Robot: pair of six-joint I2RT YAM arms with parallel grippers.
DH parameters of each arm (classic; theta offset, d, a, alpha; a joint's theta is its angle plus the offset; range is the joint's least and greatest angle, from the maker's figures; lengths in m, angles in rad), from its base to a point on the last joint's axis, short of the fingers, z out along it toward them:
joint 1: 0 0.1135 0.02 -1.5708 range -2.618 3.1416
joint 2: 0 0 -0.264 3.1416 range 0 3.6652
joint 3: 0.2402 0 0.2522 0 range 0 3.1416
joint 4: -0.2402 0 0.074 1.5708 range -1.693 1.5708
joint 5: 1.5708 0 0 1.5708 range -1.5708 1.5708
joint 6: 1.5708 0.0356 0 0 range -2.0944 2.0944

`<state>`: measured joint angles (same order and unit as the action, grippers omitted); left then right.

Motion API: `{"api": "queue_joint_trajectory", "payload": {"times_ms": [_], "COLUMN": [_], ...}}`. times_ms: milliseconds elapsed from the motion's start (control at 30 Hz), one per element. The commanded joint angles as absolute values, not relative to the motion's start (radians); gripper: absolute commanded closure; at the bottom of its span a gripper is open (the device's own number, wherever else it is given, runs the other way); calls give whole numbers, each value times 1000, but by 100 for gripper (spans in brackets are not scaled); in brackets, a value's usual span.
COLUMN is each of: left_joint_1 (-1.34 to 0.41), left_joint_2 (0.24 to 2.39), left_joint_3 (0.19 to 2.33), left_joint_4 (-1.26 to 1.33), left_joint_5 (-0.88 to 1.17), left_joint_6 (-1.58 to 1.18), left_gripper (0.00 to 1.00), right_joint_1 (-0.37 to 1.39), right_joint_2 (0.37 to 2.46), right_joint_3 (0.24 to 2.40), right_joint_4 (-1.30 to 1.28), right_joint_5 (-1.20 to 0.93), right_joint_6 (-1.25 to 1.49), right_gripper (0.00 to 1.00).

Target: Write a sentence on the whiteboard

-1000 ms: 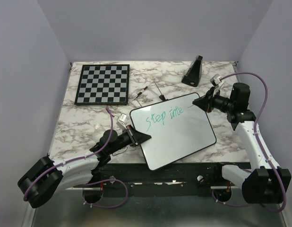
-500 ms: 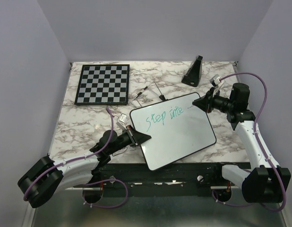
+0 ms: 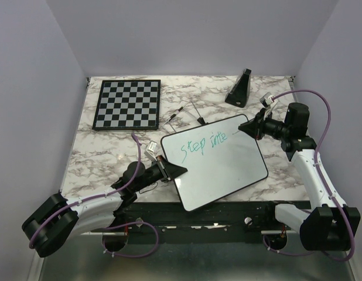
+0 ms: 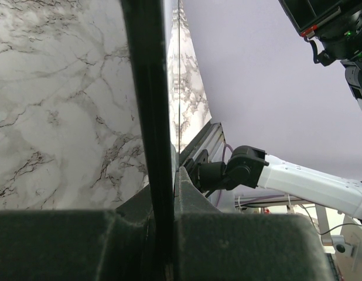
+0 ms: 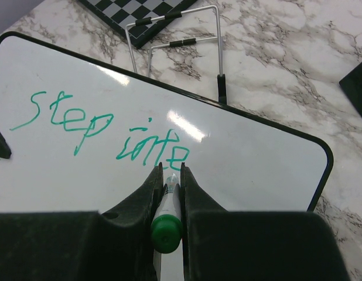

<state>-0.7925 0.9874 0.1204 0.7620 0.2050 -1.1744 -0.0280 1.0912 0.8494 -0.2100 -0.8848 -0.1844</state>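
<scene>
Marbled desk [image 3: 99,153] carries the whiteboard [image 3: 222,167] at its near edge, unchanged over the last second: left pincer [image 3: 178,170] clamped on its rim, right pincer [image 5: 170,171] closed around the marker [image 5: 167,218], tip at "into", so the sentence [image 5: 90,130] remains unfinished.

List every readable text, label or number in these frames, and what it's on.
"Step into": teal-green handwriting on the whiteboard, in a single line; the "into" is loosely formed.
Marker in the right hand: any label is too small to read.
Chessboard: no lettering visible.
Nothing else is legible in any view.
</scene>
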Motion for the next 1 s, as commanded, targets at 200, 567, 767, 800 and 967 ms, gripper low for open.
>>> {"api": "queue_joint_trajectory", "payload": {"times_ms": [200,567,767,800,967], "left_joint_1": [-805,-807,-808,-810,-813], "left_joint_2": [980,956,962,963,953], "left_joint_3": [112,107,110,110,112], "left_joint_4": [842,819,822,824,822], "left_joint_5": [179,155,144,140,115], "left_joint_6": [-1083,-1094,-1117,-1121,-1143], "left_gripper": [100,100,100,100,100], "right_joint_1": [-35,-35,-35,-34,-8], "right_joint_2": [1097,1085,1046,1040,1020], "right_joint_3": [830,787,767,767,782], "right_joint_4": [-190,-132,-112,-112,-193], "right_joint_5": [-913,-962,-1054,-1063,-1085], "right_joint_6": [-212,-199,-184,-181,-225], "right_gripper": [99,99,99,99,99]}}
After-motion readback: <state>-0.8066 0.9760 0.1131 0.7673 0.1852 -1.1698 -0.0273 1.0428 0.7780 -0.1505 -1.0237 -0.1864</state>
